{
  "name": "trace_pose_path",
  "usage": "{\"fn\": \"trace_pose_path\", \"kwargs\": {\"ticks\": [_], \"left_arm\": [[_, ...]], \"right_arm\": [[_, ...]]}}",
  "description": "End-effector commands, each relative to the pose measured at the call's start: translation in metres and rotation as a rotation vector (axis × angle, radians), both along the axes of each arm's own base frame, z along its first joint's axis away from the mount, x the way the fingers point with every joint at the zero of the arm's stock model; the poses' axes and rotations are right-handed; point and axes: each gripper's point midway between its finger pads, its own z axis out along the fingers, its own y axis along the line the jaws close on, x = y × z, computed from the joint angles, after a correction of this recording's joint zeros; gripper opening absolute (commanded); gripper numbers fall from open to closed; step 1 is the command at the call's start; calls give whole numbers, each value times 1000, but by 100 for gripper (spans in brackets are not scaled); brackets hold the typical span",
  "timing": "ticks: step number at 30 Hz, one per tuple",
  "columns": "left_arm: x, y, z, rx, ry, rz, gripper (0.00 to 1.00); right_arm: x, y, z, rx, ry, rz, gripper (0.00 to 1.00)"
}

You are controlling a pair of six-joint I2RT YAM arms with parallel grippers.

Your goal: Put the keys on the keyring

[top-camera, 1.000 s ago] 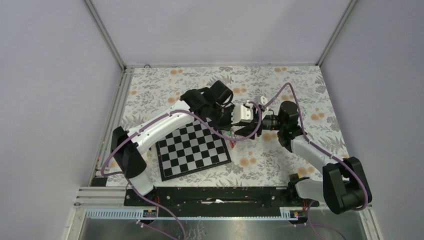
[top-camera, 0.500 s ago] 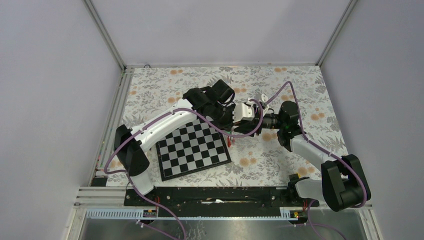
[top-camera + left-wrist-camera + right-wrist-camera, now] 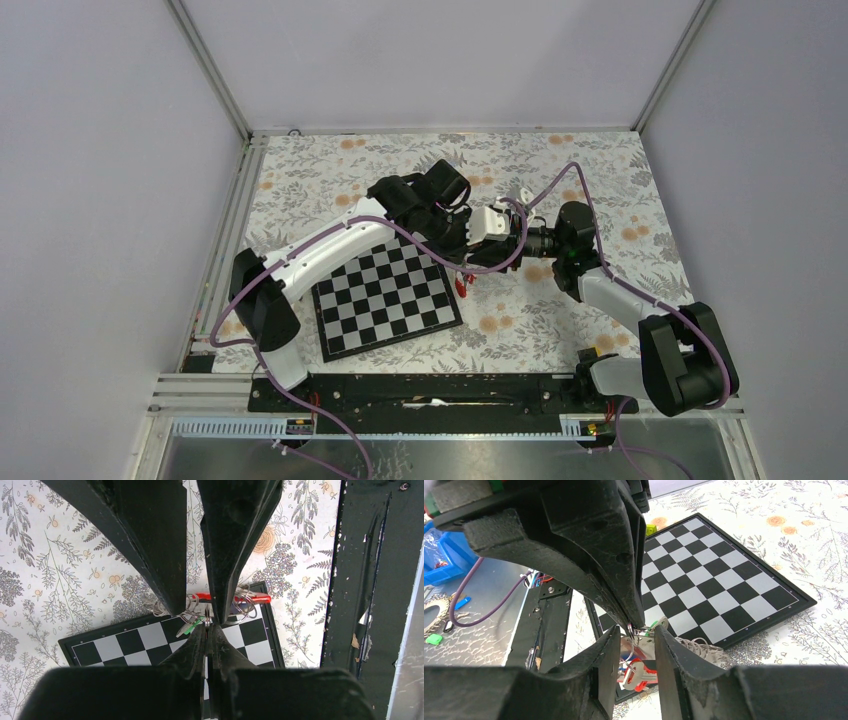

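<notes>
Pinching a small metal ring (image 3: 206, 614) between fingertips pressed fully together, the left gripper (image 3: 209, 626) carries the bunch that hangs from it. The right gripper (image 3: 637, 631) meets it tip to tip. Its fingers (image 3: 604, 667) stand partly apart, one on each side of that ring and of the left fingertips, and whether either pad touches the metal cannot be told. Around the ring hang loops of thin wire (image 3: 246, 607), a green-headed key (image 3: 189, 629) and the red keyring (image 3: 254, 599), whose curved bar runs crosswise behind one right finger. In the right wrist view a red-and-pale piece shows lower in the gap between the fingers. Whether the keys are threaded on the red loop cannot be told. In the top view the bunch sits over the right-hand edge of the chessboard (image 3: 385, 295), close to its right corner. The board lies flat and askew on the floral table cover (image 3: 600, 170). The left arm (image 3: 320, 245) reaches in across the board's far side, and the right arm (image 3: 615, 295) comes in from the right. A black rail (image 3: 430, 392) carries both bases at the near edge.
</notes>
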Motion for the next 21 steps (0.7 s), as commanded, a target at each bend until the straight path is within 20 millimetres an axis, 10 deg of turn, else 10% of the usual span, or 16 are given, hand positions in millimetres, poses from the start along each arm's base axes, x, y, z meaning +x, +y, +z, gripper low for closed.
{"fn": "trace_pose_path", "kwargs": {"ticks": [1, 21], "left_arm": [[2, -15, 28, -97, -35, -17, 0], [2, -17, 28, -119, -35, -7, 0]], "right_arm": [[-1, 3, 5, 13, -39, 25, 37], [-4, 6, 4, 11, -21, 46, 11]]}}
